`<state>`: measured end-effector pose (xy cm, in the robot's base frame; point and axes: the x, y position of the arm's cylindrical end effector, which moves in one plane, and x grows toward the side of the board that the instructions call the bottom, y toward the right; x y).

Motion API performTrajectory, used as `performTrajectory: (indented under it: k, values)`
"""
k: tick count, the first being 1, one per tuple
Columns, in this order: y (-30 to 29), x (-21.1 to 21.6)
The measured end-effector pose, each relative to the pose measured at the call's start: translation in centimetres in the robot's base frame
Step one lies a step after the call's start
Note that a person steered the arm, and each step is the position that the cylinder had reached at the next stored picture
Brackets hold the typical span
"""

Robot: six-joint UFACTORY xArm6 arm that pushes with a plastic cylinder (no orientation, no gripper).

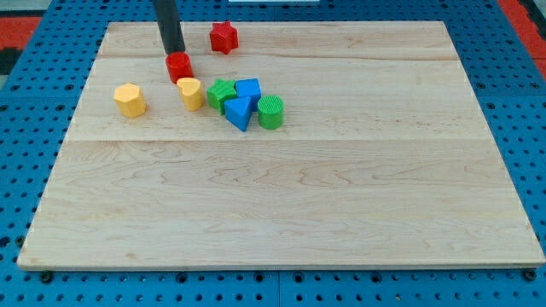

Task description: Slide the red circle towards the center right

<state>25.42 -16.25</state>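
The red circle sits on the wooden board in the upper left part of the view. My tip stands right at the red circle's top-left edge, touching or nearly touching it. The rod runs up out of the view's top. A red star lies to the upper right of the red circle.
Just below the red circle is a yellow heart. To its right, packed together, are a green star-like block, a blue cube, a blue triangle and a green cylinder. A yellow hexagon-like block lies further left.
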Motion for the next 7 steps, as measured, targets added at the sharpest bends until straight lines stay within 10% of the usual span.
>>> performTrajectory:
  k: [2, 4, 6, 7]
  values:
    - [0.1, 4.5]
    - [23.3, 7.3]
    - [27.4, 6.6]
    - [28.1, 13.0]
